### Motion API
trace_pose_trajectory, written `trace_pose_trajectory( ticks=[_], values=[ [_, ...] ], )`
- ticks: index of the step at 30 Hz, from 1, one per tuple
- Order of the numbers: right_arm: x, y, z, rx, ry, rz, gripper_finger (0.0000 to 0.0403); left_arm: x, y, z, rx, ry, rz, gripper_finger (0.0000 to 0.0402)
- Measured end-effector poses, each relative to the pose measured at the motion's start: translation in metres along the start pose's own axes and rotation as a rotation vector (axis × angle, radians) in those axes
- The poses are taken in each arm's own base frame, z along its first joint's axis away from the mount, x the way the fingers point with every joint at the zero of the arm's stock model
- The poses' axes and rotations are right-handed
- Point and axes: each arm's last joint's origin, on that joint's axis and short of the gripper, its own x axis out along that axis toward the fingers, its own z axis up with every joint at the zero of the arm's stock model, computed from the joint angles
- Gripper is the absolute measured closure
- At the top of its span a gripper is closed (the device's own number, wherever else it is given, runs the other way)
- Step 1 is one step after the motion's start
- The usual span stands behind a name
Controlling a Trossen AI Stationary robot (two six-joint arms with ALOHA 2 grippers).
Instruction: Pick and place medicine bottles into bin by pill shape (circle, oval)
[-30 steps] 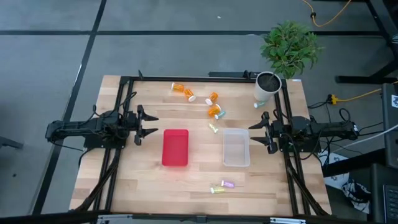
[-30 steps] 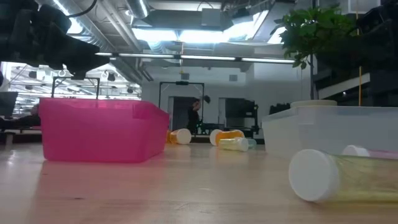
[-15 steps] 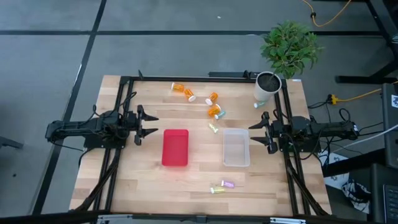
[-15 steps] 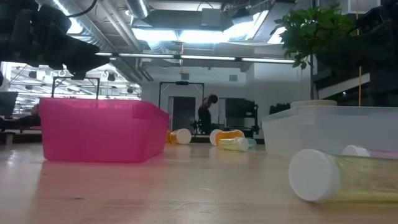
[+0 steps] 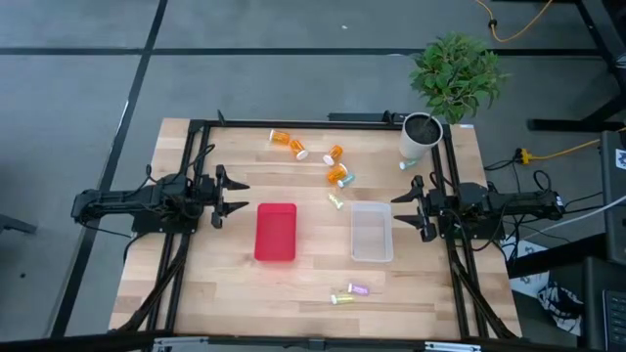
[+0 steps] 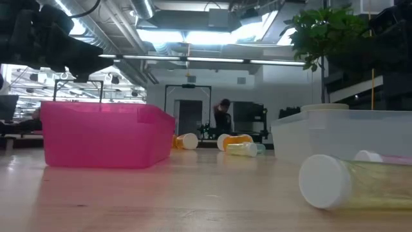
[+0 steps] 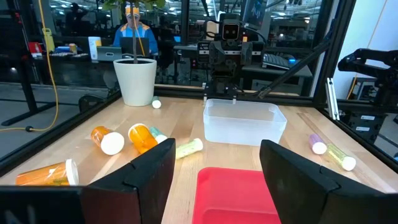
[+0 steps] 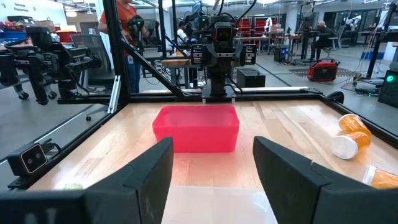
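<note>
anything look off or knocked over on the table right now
Nothing looks damaged or spilled. The medicine bottles all lie on their sides, scattered across the wood; one small one has strayed beside the white plant pot. The pink bin and the clear bin sit square.

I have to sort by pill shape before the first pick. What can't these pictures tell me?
- Pill shapes: the translucent orange bottles with white caps and the pastel bottles are too small in the high view, and no other view shows their contents.
- Yellow-green bottle: cut off by the low view's right edge.
- Clear plastic bin and pink plastic bin: the low view sees only their walls, not inside.
</note>
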Motion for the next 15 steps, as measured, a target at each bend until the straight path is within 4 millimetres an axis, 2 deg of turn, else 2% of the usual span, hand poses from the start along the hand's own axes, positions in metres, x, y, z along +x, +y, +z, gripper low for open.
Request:
trace_pose_trajectory(
  ticks=[4, 15],
  values=[
    [0.0, -0.0006, 0.0022, 0.031, -0.025, -0.024, 0.0178, 0.0, 0.0, 0.0, 0.0, 0.0, 0.0, 0.0174],
    [0.0092, -0.0011, -0.0049, 0.056, 0.068, -0.036, 0.0178, 0.0, 0.0, 0.0, 0.0, 0.0, 0.0, 0.0174]
  ],
)
